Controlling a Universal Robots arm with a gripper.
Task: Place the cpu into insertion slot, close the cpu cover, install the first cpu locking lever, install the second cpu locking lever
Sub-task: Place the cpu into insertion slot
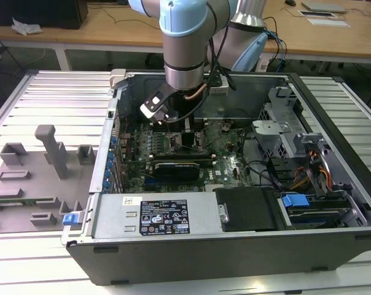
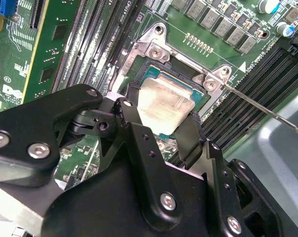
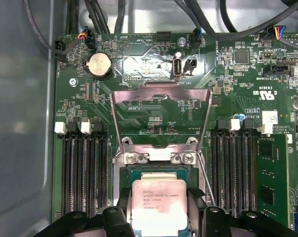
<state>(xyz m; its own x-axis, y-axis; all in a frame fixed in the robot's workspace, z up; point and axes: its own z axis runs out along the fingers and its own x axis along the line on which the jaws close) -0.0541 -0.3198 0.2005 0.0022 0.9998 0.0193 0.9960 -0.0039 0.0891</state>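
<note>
In both wrist views my gripper [image 2: 163, 110] [image 3: 160, 193] is shut on the cpu [image 2: 166, 98] [image 3: 159, 210], a black finger on each of two opposite edges. The silvery chip sits slightly tilted right over the insertion slot [image 2: 182, 68], whose black frame shows around it on the green board. The cpu cover [image 3: 161, 95], a thin silvery frame, stands swung open beyond the socket's hinge brackets. One thin wire locking lever [image 2: 267, 112] [image 3: 204, 173] sticks out beside the socket. In the exterior view my gripper [image 1: 190, 135] reaches down into the open computer case.
Black memory slots [image 3: 82, 173] [image 3: 233, 168] flank the socket closely on both sides. A long black graphics card [image 1: 179, 167] lies in front of the socket. A drive cage [image 1: 277, 132], cables and case walls [image 1: 234, 83] surround it. A grey fixture tray [image 1: 44, 166] lies at the exterior view's left.
</note>
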